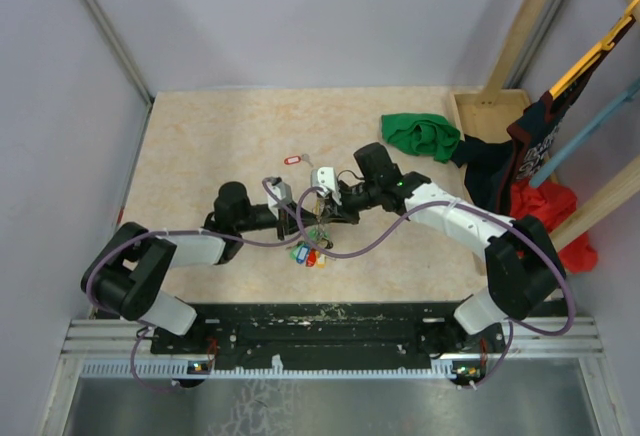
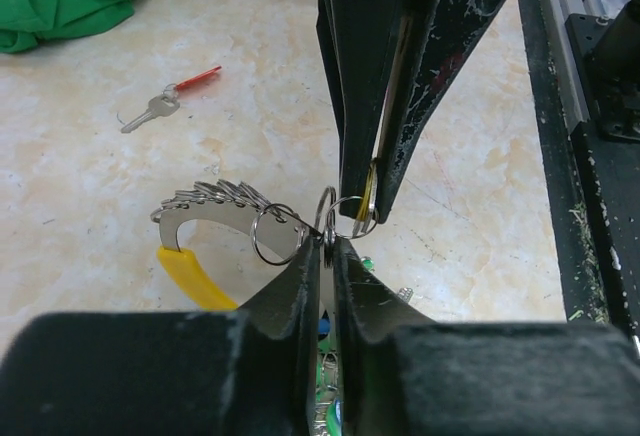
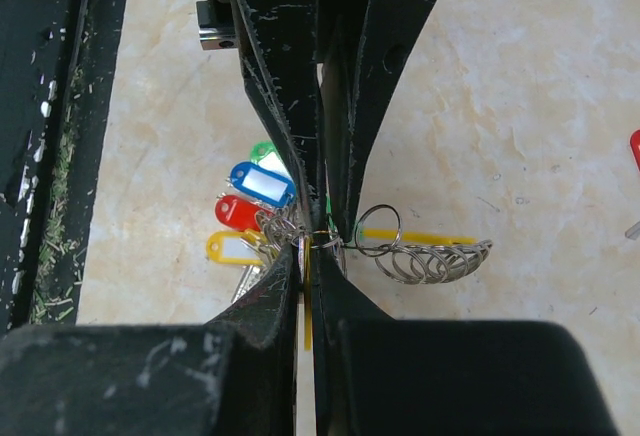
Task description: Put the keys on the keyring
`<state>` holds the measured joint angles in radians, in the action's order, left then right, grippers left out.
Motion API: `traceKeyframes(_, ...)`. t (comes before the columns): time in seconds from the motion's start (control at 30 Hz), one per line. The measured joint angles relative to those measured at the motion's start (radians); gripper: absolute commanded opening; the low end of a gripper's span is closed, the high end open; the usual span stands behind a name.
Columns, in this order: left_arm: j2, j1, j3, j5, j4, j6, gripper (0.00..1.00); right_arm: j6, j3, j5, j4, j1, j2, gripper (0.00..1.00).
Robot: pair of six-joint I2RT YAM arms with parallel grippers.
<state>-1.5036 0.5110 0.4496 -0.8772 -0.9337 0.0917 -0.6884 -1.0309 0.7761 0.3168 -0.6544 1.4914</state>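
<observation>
Above tabletop (image 1: 200,146), right fingers (image 2: 350,106) clamp yellow key (image 2: 371,184) tag lengthwise, its ring toward keyring (image 2: 210,196) pinched by left fingers (image 2: 280,301).

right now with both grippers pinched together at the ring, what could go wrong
1. The right gripper holds the thin yellow key tag; pushed against the keyring, it may twist or slip out.
2. The left gripper pinches the keyring right where the tag's ring meets it, so the fingertips could collide.
3. The hanging tags could swing and snag.
</observation>
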Motion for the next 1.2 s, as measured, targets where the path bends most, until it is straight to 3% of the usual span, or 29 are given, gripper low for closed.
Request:
traceKeyframes(0.1, 0.0, 0.0, 0.009, 0.011, 0.02, 0.014, 0.0, 0.0, 0.0, -0.009, 0.0, 0.0, 0.0, 0.0)
traceKeyframes(0.53, 0.019, 0.011, 0.004, 0.066, 0.019, 0.038, 0.0, 0.056, 0.018, -0.108, 0.006, 0.022, -0.026, 0.0)
traceKeyframes(1.2, 0.075, 0.016, -0.088, 0.128, -0.099, 0.038, 0.0, 0.246, 0.021, -0.121, -0.002, 0.031, 0.011, 0.0)
